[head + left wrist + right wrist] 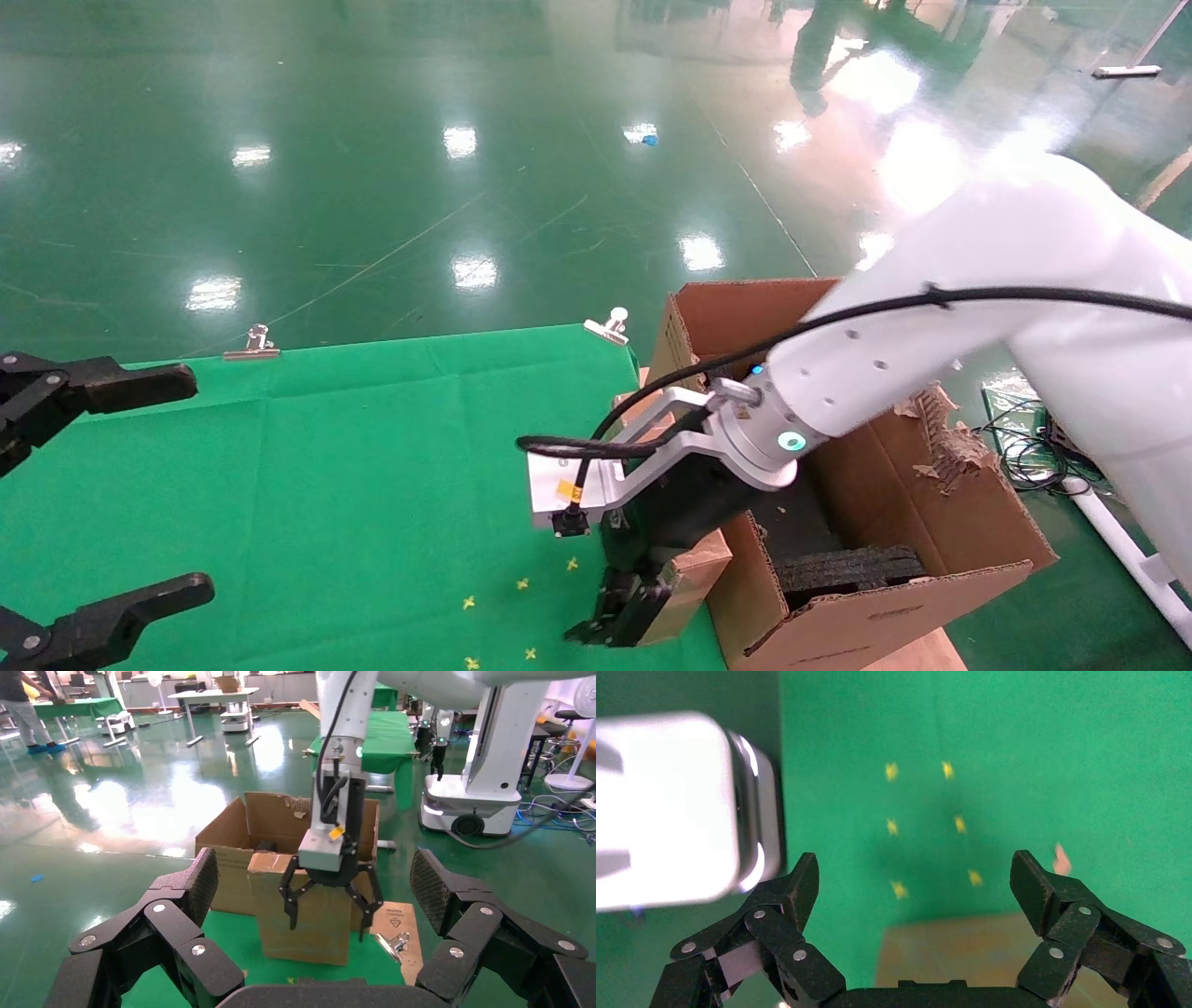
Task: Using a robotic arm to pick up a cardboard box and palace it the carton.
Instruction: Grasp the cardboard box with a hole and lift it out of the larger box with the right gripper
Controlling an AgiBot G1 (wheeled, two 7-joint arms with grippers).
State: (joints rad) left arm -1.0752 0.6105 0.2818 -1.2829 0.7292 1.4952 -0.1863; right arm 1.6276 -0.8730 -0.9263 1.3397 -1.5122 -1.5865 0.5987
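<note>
Cardboard box (303,906) upright on green tabletop (326,466), touching carton (875,522) | right tool (329,903) spread wide, beside box, no grip | prob light, stiff, tape slick; pinch broad faces | left tool (84,503) parked, agape

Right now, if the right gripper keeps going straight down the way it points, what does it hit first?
Probably the green tabletop: the right gripper points down with open jaws over the cloth beside the box. In the right wrist view, the box sits at the lower edge, green cloth beyond.
</note>
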